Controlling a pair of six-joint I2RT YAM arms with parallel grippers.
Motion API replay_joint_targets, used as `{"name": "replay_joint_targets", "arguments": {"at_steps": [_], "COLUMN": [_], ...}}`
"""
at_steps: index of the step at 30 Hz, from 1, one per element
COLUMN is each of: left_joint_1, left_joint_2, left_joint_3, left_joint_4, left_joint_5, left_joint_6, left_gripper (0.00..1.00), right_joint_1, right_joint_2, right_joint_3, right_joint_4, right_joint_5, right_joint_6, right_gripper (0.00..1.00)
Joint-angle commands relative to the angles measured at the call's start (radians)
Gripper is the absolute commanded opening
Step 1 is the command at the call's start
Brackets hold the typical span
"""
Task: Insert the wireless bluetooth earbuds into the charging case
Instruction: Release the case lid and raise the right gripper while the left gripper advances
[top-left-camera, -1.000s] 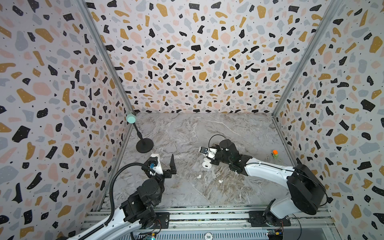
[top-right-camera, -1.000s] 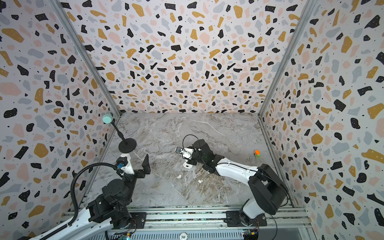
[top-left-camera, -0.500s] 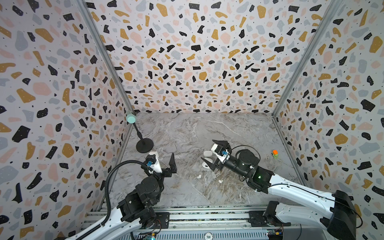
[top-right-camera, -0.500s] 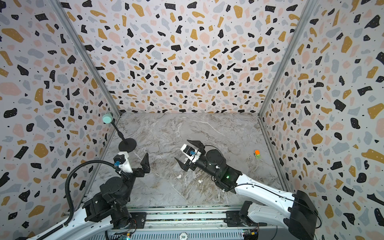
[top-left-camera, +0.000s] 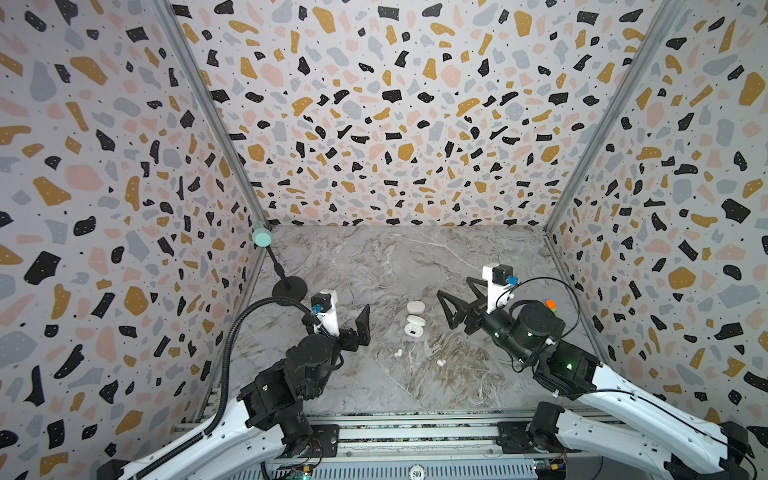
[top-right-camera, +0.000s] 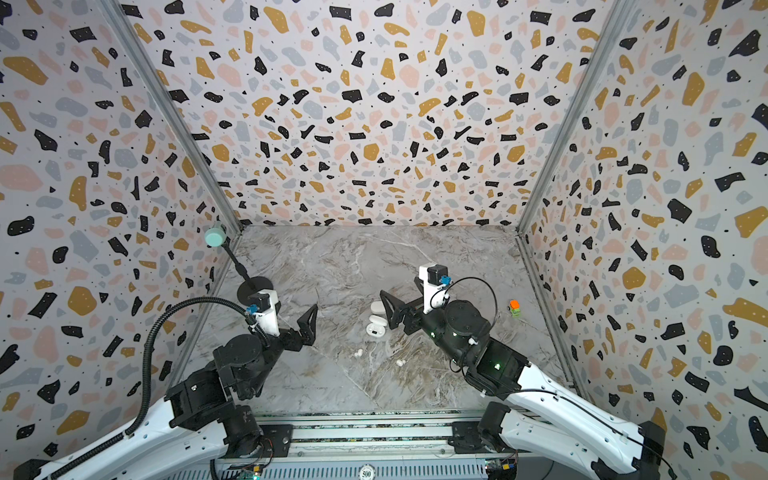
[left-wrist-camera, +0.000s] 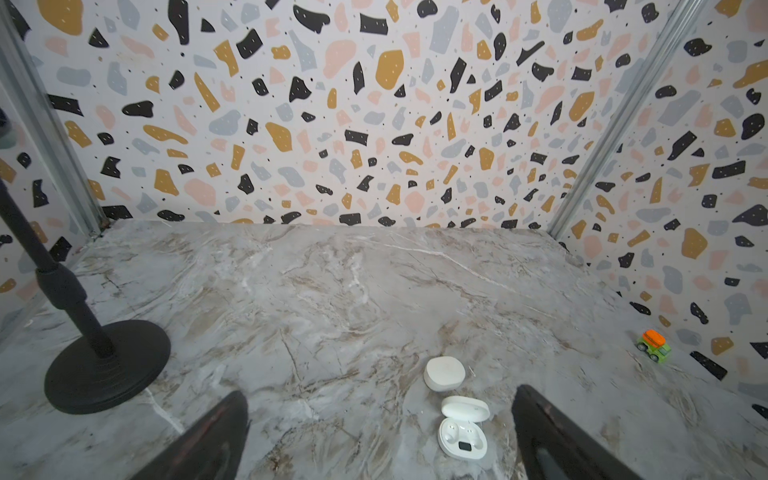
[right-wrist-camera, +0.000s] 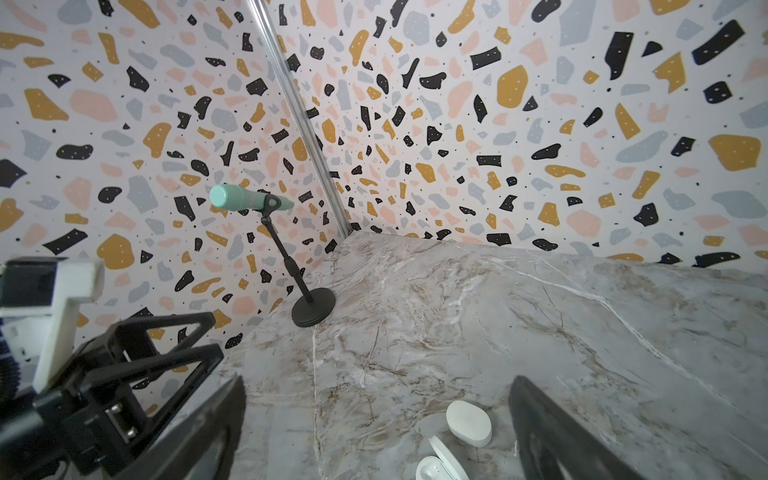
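The wireless bluetooth earbuds (top-left-camera: 398, 353) are not yet seated: the two that show lie loose on the marble table (top-left-camera: 374, 266), at 7 and 5 o'clock of the open charging case (top-left-camera: 413, 326). The right gripper (top-left-camera: 455, 289) was pinched over that case a second ago and has drawn back toward 3 o'clock, jaws wide and empty. The left gripper (top-left-camera: 347, 320), at 9 o'clock, gapes empty too. Picking up a bud looks next.

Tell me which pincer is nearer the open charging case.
Right. The right pincer hovers just right of the open charging case; the left pincer sits farther off to its left.
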Motion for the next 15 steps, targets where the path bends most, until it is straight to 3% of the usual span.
{"name": "replay_joint_targets", "arguments": {"at_steps": [1,8,15], "left_joint_1": [0.005,0.006,0.005], "left_joint_2": [0.015,0.119,0.194], "left_joint_3": [0.012,-0.031,-0.082], "left_joint_4": [0.005,0.062,0.125], "left_joint_5": [0.077,0.177,0.223], "left_joint_6": [-0.077,-0.158,-0.218], "left_gripper": [1.0,1.0,1.0], "right_joint_1": [0.001,-0.043,-0.068], "right_joint_2": [-0.072,-0.177,-0.228], "right_joint_3": [0.024,-0.021,-0.119], "right_joint_4": [-0.038,-0.034,-0.001], "right_joint_5": [0.014,-0.095,-0.089], "right_joint_6": [0.081,0.158,0.175], "right_gripper": [0.99,0.99,0.99]}}
